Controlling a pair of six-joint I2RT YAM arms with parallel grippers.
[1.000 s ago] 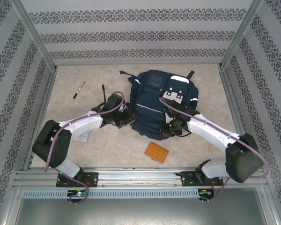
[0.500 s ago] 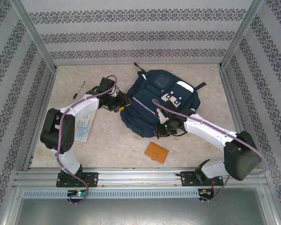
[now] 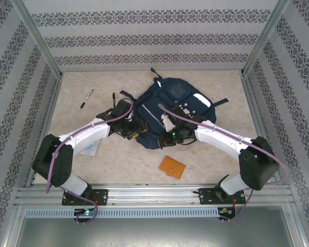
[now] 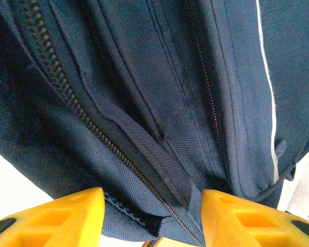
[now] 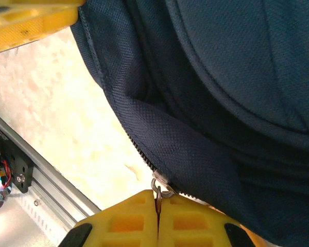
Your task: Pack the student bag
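We judge the packing barely begun. The student bag (image 3: 175, 110) lies mid-tabletop (image 3: 221, 149) toward the far edge, apparently zipped. Our right gripper (image 5: 158, 208) is clenched on the zipper pull (image 5: 158, 186), and our left gripper (image 4: 152, 218) stands released astride the bag's hem. The pen (image 3: 86, 98) and orange wallet (image 3: 173, 166) lie outside — unpacked.

student bag (image 3: 177, 100) at table (image 3: 123, 159) centre, pen (image 3: 86, 98) well left, wallet (image 3: 173, 166) in front, papers (image 3: 90, 148) front-left
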